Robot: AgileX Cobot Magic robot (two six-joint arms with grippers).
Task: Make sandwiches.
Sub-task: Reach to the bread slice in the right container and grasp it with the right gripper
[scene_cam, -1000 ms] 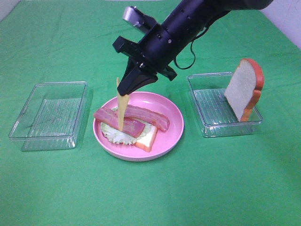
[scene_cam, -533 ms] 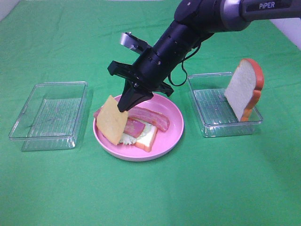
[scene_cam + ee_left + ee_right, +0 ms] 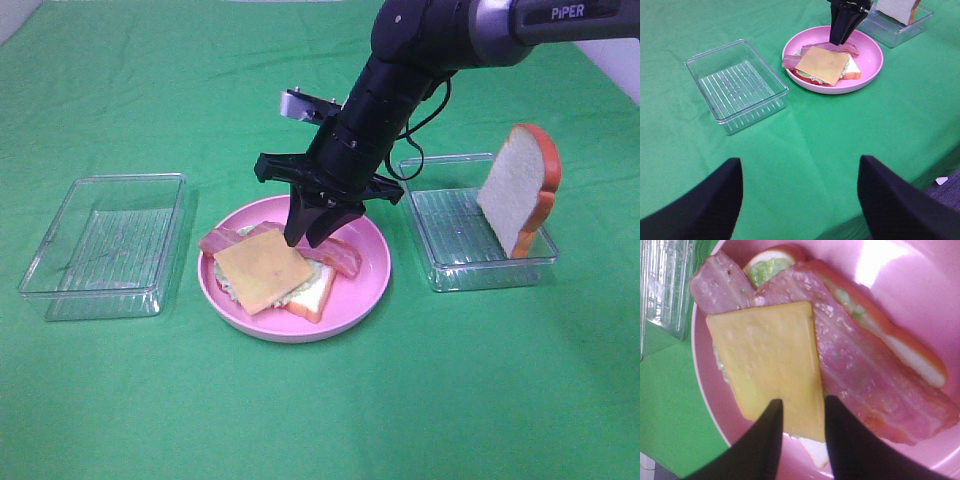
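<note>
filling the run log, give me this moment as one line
stage: cheese flat on bacon | right gripper: open, at cheese edge | left gripper: open, holding nothing | pending: bread slice leaning in tray

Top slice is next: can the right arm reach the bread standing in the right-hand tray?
Probably yes: the bread slice stands in the tray, its top above the wall, nothing over it, and the right pincer hangs nearby.

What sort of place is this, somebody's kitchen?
Likely a robot test bench, not a kitchen: a green cloth, a toy sandwich on a pink plate, and a black claw above it.
</note>
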